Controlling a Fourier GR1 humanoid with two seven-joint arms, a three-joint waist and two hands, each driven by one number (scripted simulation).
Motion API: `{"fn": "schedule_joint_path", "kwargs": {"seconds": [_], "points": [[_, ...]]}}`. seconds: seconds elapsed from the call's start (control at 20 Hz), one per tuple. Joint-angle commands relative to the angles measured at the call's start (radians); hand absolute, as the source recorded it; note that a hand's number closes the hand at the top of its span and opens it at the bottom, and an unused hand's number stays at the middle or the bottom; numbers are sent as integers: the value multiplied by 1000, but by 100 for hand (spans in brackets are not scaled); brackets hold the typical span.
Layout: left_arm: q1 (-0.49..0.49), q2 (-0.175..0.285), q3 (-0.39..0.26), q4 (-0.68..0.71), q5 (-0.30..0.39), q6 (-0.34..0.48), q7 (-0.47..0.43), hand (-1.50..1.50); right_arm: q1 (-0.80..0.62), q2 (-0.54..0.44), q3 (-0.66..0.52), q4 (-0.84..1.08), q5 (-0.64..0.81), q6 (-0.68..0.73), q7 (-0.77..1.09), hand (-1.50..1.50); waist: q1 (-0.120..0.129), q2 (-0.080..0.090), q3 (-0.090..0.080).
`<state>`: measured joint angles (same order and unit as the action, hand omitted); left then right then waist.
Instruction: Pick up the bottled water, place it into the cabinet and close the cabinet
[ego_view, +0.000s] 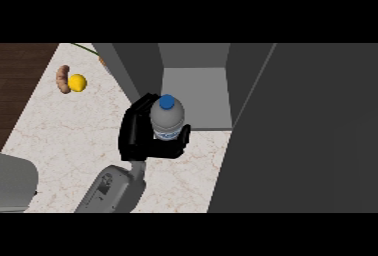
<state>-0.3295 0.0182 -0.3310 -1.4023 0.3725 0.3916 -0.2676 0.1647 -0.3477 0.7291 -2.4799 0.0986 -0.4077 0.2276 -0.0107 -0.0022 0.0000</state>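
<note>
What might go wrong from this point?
The bottled water, held in the left hand, sits close to the cabinet's left wall, so hand or bottle may clip it going in. The open door stands close at the right, leaving a narrow way in.

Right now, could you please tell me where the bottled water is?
The bottled water stands upright in the robot hand, left of centre in the head view, just before the open cabinet.

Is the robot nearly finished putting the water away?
About halfway. Done: the robot hand grips the bottled water. In hand: it is in front of the open cabinet, not inside yet. Left: set it inside, then shut the door.
</note>
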Motion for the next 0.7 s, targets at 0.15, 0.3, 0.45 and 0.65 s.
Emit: {"fn": "schedule_joint_path", "kwargs": {"seconds": [0.15,0.3,0.45,0.65], "points": [[-172,-18,-9,138,-38,129,10,150,68,-31,60,-98,95,-14,4,-150,-12,1,0],[-316,-18,40,223,-22,148,51,150,13,-34,-12,-130,41,-5,72,-150,-11,3,0],[-366,-12,106,307,-57,103,62,150,28,-20,4,-52,35,3,-11,-150,-5,3,0],[-428,-15,132,431,-85,111,23,150,92,-75,49,-185,63,-6,36,-150,-23,1,0]]}}
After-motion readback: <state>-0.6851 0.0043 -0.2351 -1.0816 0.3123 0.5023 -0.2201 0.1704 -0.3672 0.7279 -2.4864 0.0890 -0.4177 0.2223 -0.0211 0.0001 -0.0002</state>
